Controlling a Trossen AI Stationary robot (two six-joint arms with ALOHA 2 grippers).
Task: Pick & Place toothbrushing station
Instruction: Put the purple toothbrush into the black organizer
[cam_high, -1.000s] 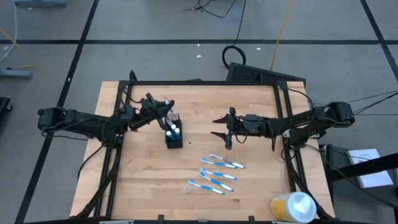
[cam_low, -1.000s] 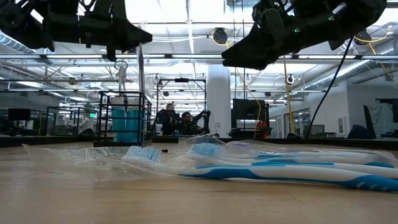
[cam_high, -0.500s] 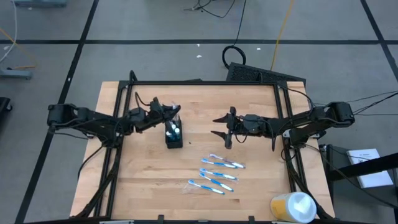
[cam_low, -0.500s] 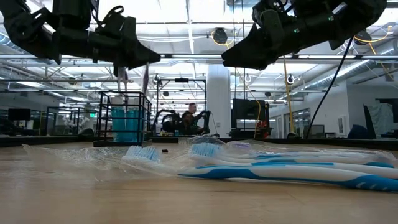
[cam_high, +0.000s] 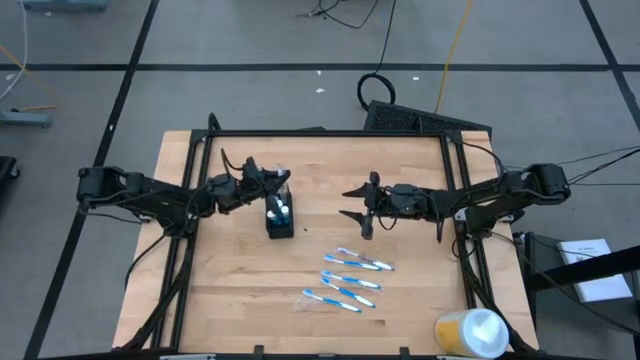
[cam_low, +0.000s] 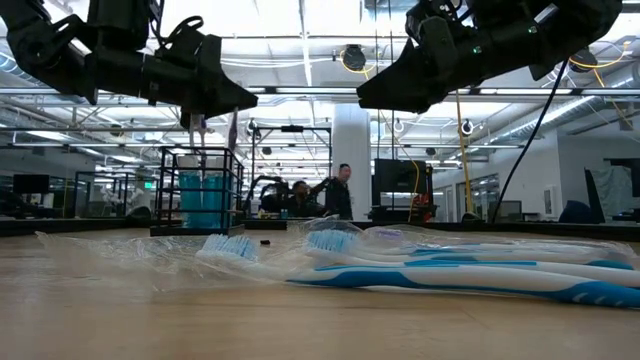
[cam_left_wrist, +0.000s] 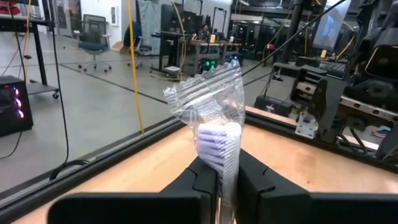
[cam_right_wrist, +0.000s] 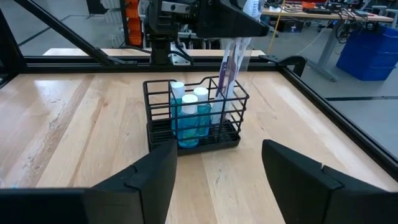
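The black mesh holder (cam_high: 280, 217) stands on the table left of centre, with blue white-capped tubes (cam_right_wrist: 186, 109) in it. My left gripper (cam_high: 268, 181) is just above it on its far-left side, shut on a plastic-wrapped toothbrush (cam_left_wrist: 219, 124). The toothbrush hangs down at the holder's far side (cam_right_wrist: 227, 70). My right gripper (cam_high: 355, 206) is open and empty, level above the table right of the holder; its fingers (cam_right_wrist: 155, 177) show wide apart. Several wrapped blue-and-white toothbrushes (cam_high: 350, 280) lie flat on the table toward the near edge. My left gripper pinches the wrapped toothbrush between its two fingers (cam_left_wrist: 202, 180), through the clear wrapper. The bristle head (cam_left_wrist: 217, 142) and crinkled wrapper end stick out past the fingertips. The rest hangs below the gripper, lifted clear of the table, its lower end (cam_right_wrist: 222, 90) down inside the holder.
A yellow-and-white round container (cam_high: 470, 332) sits at the table's near right corner. The table's black frame rails (cam_high: 455, 160) run along its edges. Bare wood lies between the holder and the loose toothbrushes. A person (cam_low: 342, 190) stands in the room behind.
My left gripper has gone toward the table's right edge and a little down, toward the holder, carrying the wrapped toothbrush, which now hangs lower into the holder. It stays shut. In the last half second it has kept almost still.
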